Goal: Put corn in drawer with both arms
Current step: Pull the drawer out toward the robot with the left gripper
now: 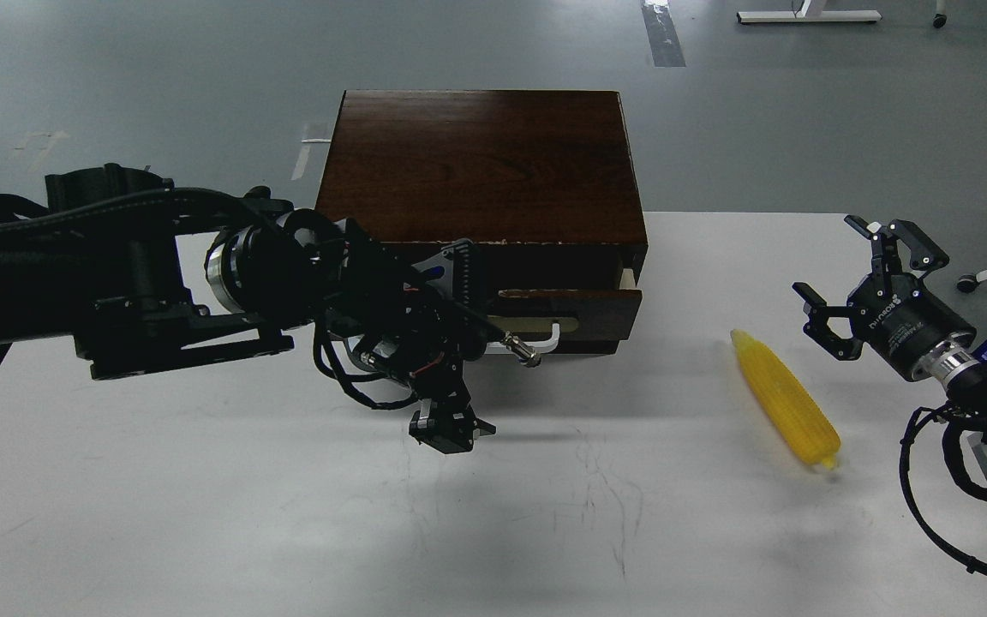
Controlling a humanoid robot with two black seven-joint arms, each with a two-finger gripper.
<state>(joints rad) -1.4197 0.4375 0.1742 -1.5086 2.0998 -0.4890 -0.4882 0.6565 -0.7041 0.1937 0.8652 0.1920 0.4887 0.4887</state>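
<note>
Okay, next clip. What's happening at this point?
A two-armed robot works at a white table holding a dark wooden box. Its left gripper hangs in front of the drawer, which stands only slightly open; it does not grip the white handle. The corn lies on the table to the right, untouched. The right gripper is open, just beyond the corn, holding nothing.
</note>
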